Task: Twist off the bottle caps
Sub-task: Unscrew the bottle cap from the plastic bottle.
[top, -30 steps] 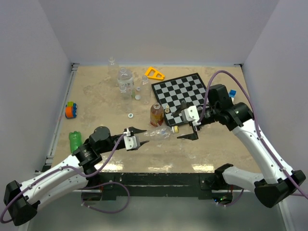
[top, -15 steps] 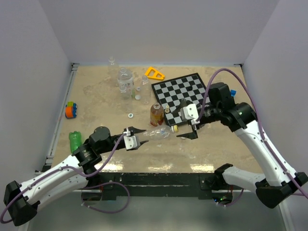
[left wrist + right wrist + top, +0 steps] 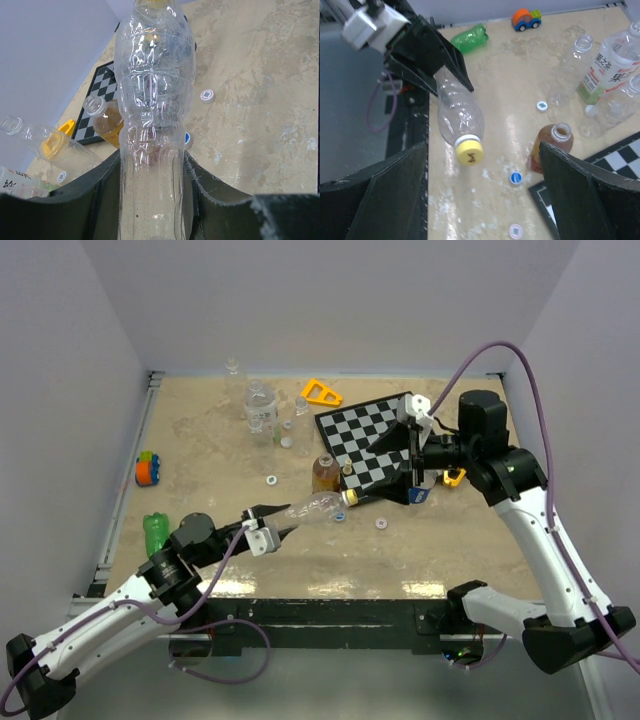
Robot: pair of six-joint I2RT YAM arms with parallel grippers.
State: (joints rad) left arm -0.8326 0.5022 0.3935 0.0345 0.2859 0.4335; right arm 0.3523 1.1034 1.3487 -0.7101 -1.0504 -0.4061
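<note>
From above, shows the left pincer point(image 3: 278, 522) narrowed on the base of a clear bottle point(image 3: 315, 507). Has it lifted off the tabletop point(image 3: 200, 440) and slanted, the yellow cap point(image 3: 350, 496) on and aimed toward the right pincer point(image 3: 390, 472). Finds that pincer spread wide over the chessboard point(image 3: 365, 425) edge, near the cap but not touching it. Places an uncapped amber bottle point(image 3: 324, 472) upright just beside the cap, a loose blue cap point(image 3: 341, 516) nearer the arms' bases than the clear bottle, and a green bottle point(image 3: 155, 533) lying near the left edge.

From the left wrist, has the clear bottle point(image 3: 152, 100) wedged between both fingers point(image 3: 100, 192), with the amber bottle point(image 3: 107, 122) and blue cap point(image 3: 186, 138) beyond.

From the right wrist, looks past two far-apart fingers point(image 3: 375, 200) at the yellow cap point(image 3: 469, 150) facing the lens. Shows the bottle behind it held in the left pincer point(image 3: 427, 55), with the blue cap point(image 3: 516, 177) and amber bottle point(image 3: 552, 145) on the tabletop to the right.
</note>
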